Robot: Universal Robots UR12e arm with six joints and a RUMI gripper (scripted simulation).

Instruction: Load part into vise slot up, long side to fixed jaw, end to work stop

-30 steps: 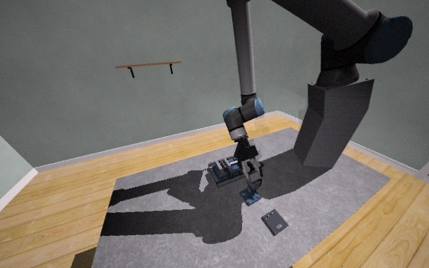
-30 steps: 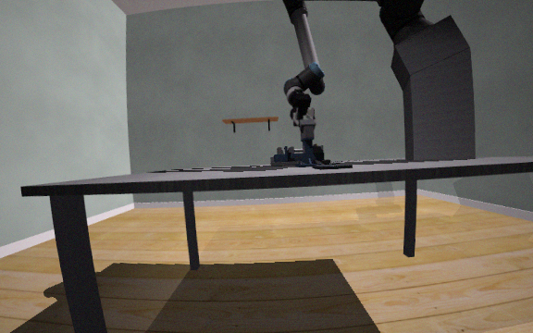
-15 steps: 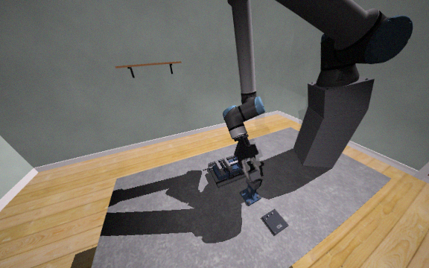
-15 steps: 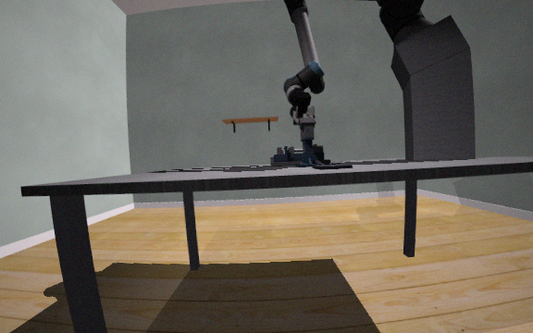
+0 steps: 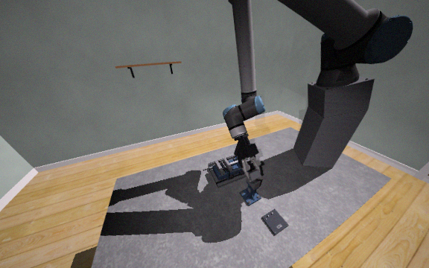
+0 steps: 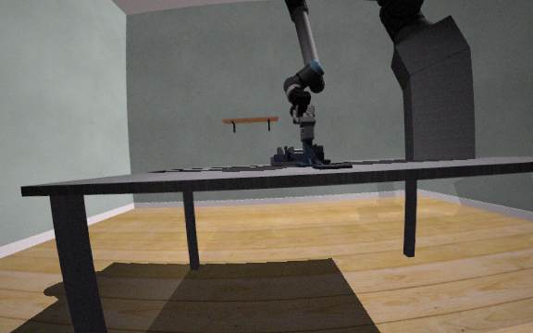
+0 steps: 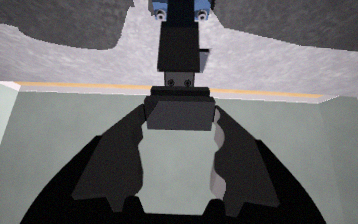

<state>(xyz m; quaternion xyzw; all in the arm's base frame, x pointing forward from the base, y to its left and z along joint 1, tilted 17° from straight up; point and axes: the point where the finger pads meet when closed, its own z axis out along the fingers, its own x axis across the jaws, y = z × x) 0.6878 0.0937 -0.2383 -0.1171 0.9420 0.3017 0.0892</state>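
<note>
My gripper (image 5: pixel 253 172) (image 6: pixel 307 121) (image 7: pixel 179 106) is shut on the part (image 7: pixel 180 118), a dark block between its fingertips in the wrist view. The slot's direction cannot be told. The gripper is over the blue V-block (image 5: pixel 250 198) (image 6: pixel 310 153), which also shows at the top edge of the wrist view. Any gap between part and V-block is hard to see. The vise (image 5: pixel 220 175) (image 6: pixel 285 157) stands beside it, to the left in the top view, partly behind the gripper. Its work stop cannot be made out. The dark infeed plate (image 5: pixel 275 224) carries no block.
The grey table (image 5: pixel 319 212) (image 6: pixel 155 180) bears the vise, V-block and infeed plate close together. The arm's pedestal (image 5: pixel 330 130) (image 6: pixel 442 106) stands at the right. A wooden shelf (image 5: pixel 147 65) (image 6: pixel 250 120) is on the back wall. The arm's shadow darkens the vise area.
</note>
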